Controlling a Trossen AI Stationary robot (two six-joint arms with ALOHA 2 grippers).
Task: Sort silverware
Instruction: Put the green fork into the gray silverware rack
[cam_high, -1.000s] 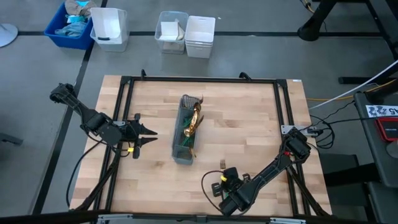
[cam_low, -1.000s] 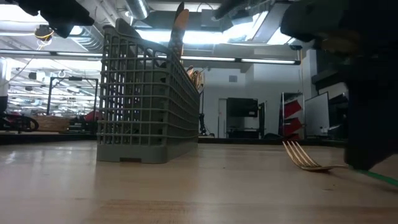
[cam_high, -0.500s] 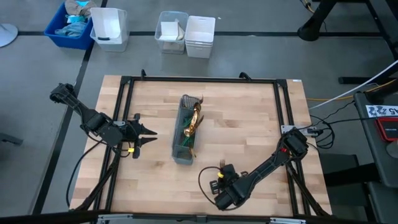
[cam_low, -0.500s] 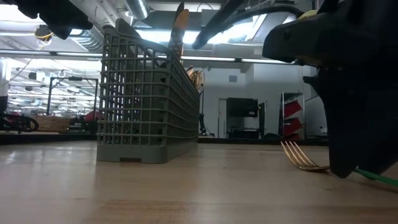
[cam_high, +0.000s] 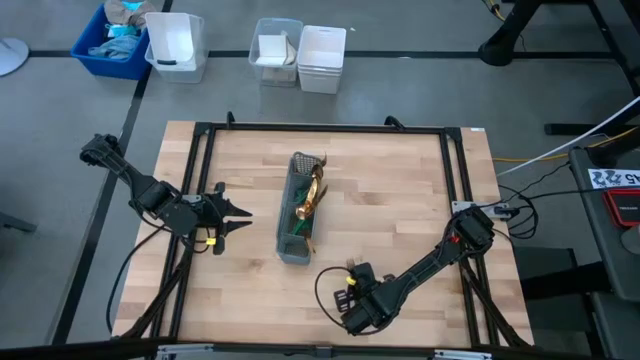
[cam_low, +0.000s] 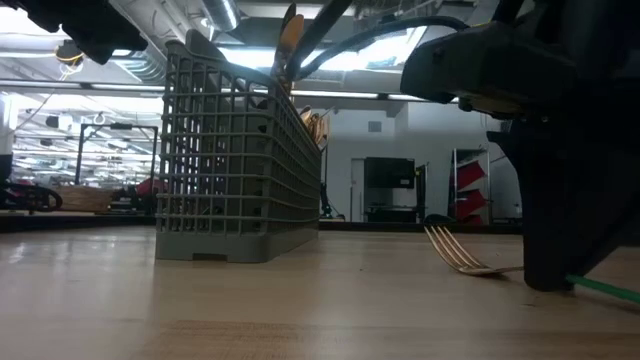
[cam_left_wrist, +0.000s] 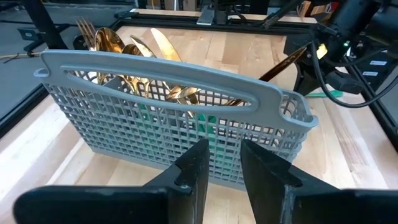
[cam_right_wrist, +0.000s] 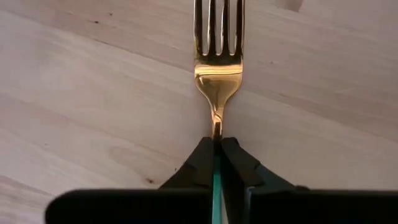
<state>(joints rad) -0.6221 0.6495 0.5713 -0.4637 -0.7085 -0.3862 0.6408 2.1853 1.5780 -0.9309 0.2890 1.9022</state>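
Spanning the whole scene, pale wooden table (cam_high: 400, 190), smooth and lightly grained, framed by black rails, serving as the flat work surface. Standing near its middle, grey mesh caddy (cam_high: 298, 222), oblong, stiff plastic lattice with a slotted handle rim, placed between both arms, probably so either can reach it. Packed inside, silverware (cam_left_wrist: 134, 59): polished gold heads poking above the rim, slim teal-green handles down in the lattice, apparently already sorted. Hovering off the caddy's left side, left gripper (cam_left_wrist: 221, 163), dark fingers a little apart, holding nothing, likely just waiting. Lying at the table's front edge, fork (cam_right_wrist: 217, 46), shiny gold tines and narrow neck, thin green handle. Pinching that handle just behind the neck, right gripper (cam_right_wrist: 217, 149), matte black fingers pressed together on it, presumably for balance and a clean lift toward the caddy.
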